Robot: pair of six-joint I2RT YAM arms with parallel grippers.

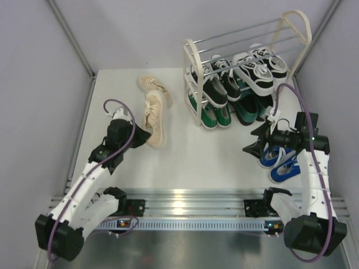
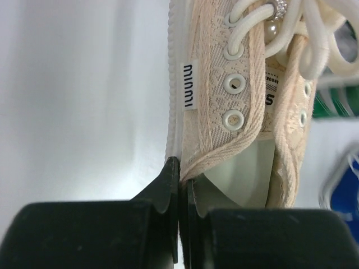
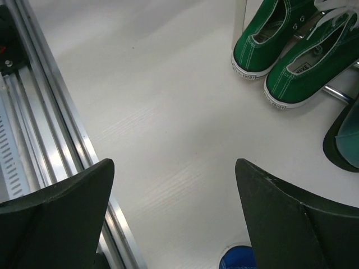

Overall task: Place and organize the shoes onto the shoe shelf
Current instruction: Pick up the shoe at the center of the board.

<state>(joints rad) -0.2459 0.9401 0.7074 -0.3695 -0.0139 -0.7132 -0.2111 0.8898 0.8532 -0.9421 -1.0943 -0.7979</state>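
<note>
My left gripper [image 1: 143, 137] is shut on the heel collar of a cream sneaker [image 1: 156, 117]; the left wrist view shows its fingers [image 2: 180, 168] pinching the shoe's side wall [image 2: 224, 84]. The second cream sneaker [image 1: 151, 84] lies further back. My right gripper [image 1: 255, 141] is open and empty [image 3: 174, 165] just left of the blue sneakers [image 1: 280, 162], whose heel shows in the right wrist view [image 3: 235, 259]. The shoe shelf [image 1: 193, 56] holds green sneakers [image 1: 210, 115] and dark green loafers [image 1: 247, 109] low, black sneakers [image 1: 216, 84] and striped sneakers [image 1: 261, 70] above.
Metal rails [image 1: 190, 202] run along the near table edge, also seen in the right wrist view [image 3: 45, 112]. Grey walls close in both sides. The shelf's top rods [image 1: 241, 31] carry nothing. Green sneakers [image 3: 269, 39] show ahead of the right gripper.
</note>
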